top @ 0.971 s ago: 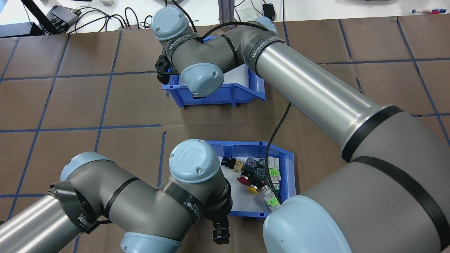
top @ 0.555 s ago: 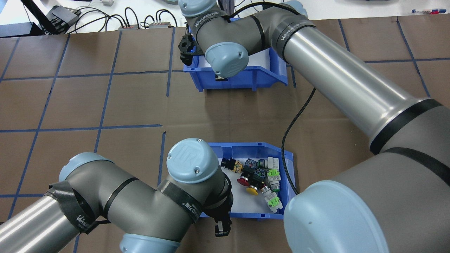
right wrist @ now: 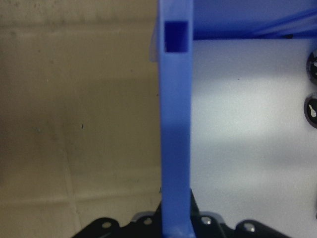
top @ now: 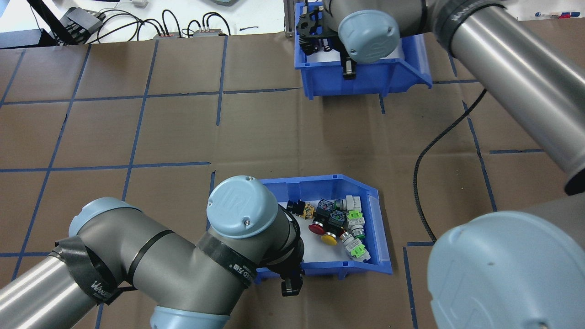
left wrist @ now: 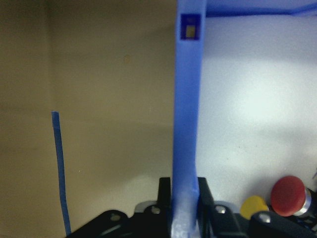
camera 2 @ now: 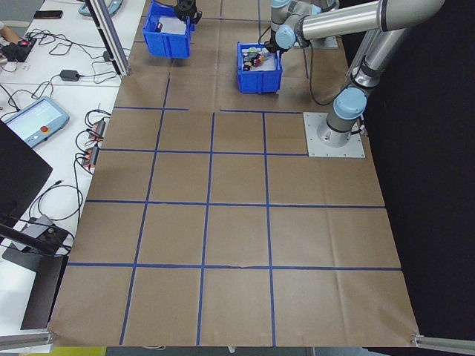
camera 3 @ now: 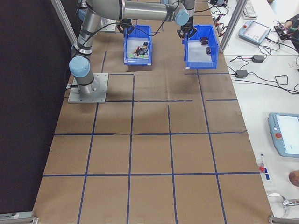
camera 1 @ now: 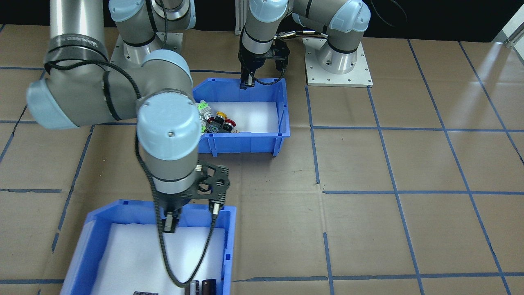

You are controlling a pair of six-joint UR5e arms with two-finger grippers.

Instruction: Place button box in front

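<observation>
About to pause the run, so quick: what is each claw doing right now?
Left claw: shut on the back wall of the button box.
Right claw: shut on a wall of the other blue bin.

Two blue bins stand on the worktop (top: pixel 137 137): the button box (top: pixel 381 237) and a second bin (top: pixel 365 82). Two arms reach over them, each ending in one hand: the left hand (top: pixel 291 285) and the right hand (top: pixel 348 68). Among the switches in the button box, one red cap (top: pixel 316 228) and one yellow cap (top: pixel 328 238) show, plus several green-capped ones too clustered to count exactly. Two dark cylinders (right wrist: pixel 312 87) show in the second bin.
</observation>
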